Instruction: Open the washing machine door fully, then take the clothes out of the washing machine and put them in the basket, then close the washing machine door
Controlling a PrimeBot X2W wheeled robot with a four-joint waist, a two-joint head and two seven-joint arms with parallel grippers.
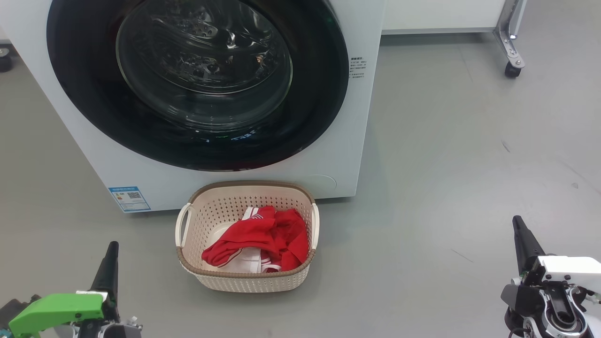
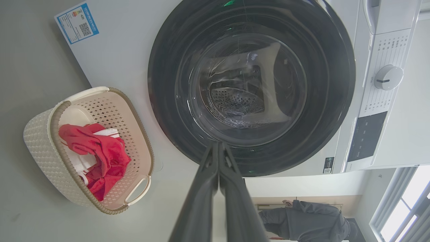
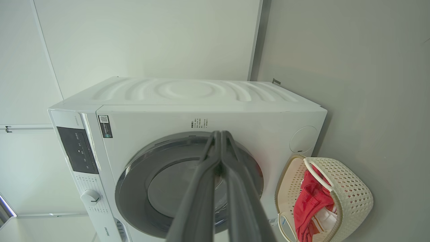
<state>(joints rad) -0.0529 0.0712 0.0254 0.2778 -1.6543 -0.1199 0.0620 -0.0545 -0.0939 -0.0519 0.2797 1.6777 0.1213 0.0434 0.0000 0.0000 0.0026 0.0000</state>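
on the floor just in front of the washer [image 1: 291, 183], the basket [image 1: 249, 281] holds the red clothes [image 1: 263, 234]. door [image 1: 314, 122] sits closed on the washer. left gripper [image 1: 112, 246] near left, right gripper [image 1: 517, 221] near right, both with fingers pressed together, empty, apart from the basket.

Our left gripper [image 1: 111, 253], green-cased, two long dark fingers: at seven o'clock in the head view, fingers pressed together, pointing to twelve, empty. Our right gripper [image 1: 518, 227], white-cased, same dark fingers: five o'clock, likewise pressed together, empty.
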